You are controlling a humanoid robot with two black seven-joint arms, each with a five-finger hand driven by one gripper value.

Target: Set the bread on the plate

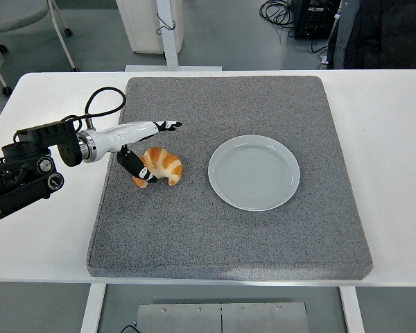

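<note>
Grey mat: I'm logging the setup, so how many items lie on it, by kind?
Bread: 1
Plate: 1
Total: 2
The left hand is at the bread; its fingers are spread and do not grasp it.

White table [395, 173] carries a grey mat [229, 229].

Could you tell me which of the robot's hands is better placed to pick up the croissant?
The left. The left hand is already at the croissant, thumb against its left end and fingers extended above it, not yet closed. No right arm shows in the view. The plate lies empty to the croissant's right.
</note>
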